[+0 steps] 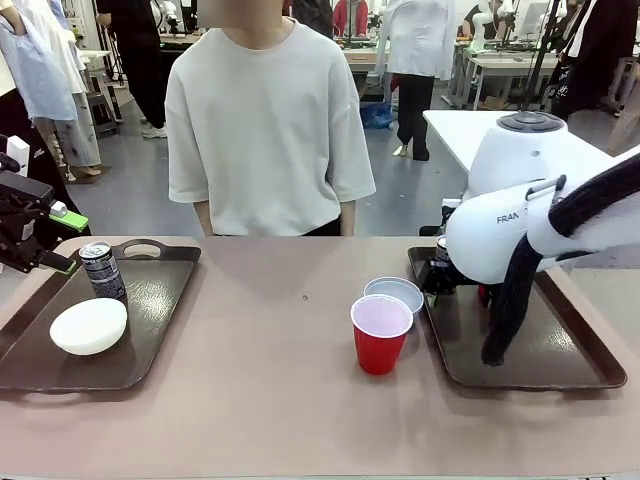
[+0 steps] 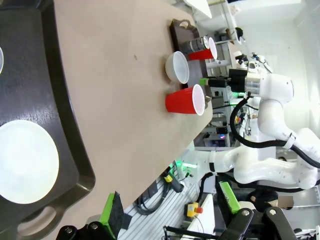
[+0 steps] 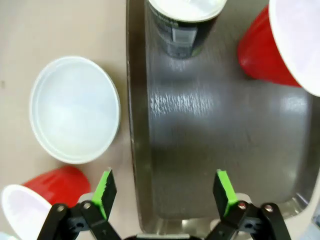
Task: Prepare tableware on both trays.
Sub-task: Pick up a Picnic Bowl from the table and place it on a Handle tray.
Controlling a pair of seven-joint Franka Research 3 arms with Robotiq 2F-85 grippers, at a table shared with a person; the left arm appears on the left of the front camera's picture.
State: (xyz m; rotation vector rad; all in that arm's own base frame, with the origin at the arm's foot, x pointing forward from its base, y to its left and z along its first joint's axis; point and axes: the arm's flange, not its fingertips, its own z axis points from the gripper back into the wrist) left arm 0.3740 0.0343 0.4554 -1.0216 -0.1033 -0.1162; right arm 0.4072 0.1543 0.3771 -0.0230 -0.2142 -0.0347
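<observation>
Right hand hangs wide open, holding nothing, over the near rim of the right tray. Here's the tricky bit: the loose bowl sits on the desk just beside that rim, at the hand's 10 o'clock, and I can't tell whether it touches. A shallow bowl offers little edge to pinch, so a pad coming down there could land on the rim or skid the bowl away. The loose red cup stands close by, at roughly the bowl's 7 o'clock in the front view. It looks light and empty, so a finger swinging past could tip it. Inside the right tray, the right can at 12 o'clock and the tray's red cup at 2 o'clock stand upright, and a bowl carried in low could clip the raised rim or bump them. Over on the other side, left hand is spread wide and empty too, by the left tray, which carries the left can and the left bowl but no cup. A reach toward the middle could knock that tall slim can over. Hard to read: the right arm covers much of the right tray in the front view, leaving just a sliver of its can. The left hand is cut by the picture's edge there, and a white arc at 9 o'clock in the left wrist view is too cropped to name.
</observation>
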